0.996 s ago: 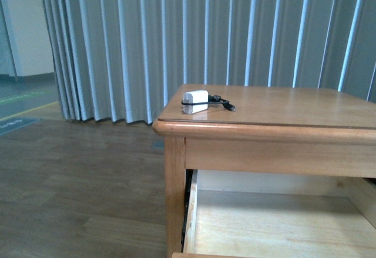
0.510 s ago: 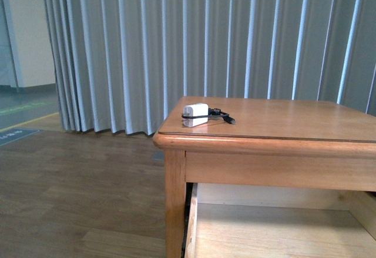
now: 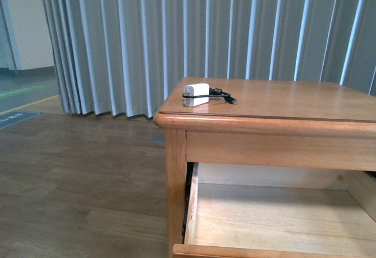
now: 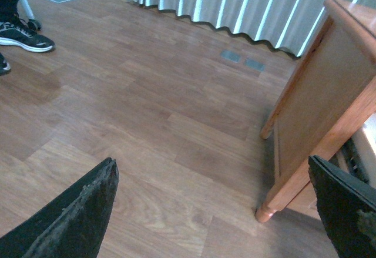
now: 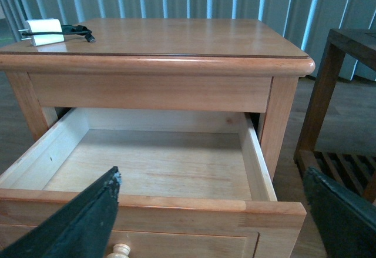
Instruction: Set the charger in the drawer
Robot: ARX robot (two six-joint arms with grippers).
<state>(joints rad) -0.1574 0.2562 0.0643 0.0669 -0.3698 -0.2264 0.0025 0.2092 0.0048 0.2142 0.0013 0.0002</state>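
The small white block charger with its short black cable lies on top of the honey-coloured wooden table, near the front left corner. Its long side runs left to right, and the cable trails off to the right. Under the top, the wide wooden drawer with the pale inside is open and has nothing in it. The black right claw is spread wide and holds nothing. It hangs by the near front of the drawer, and from there the charger is up, far and to the left. The black left claw is spread wide too, with nothing in it. It hangs over the brown wooden floor, left of the table, and its camera does not see the charger. The charger is on the left side, so I think the left claw may have the shorter way, but I cannot be sure
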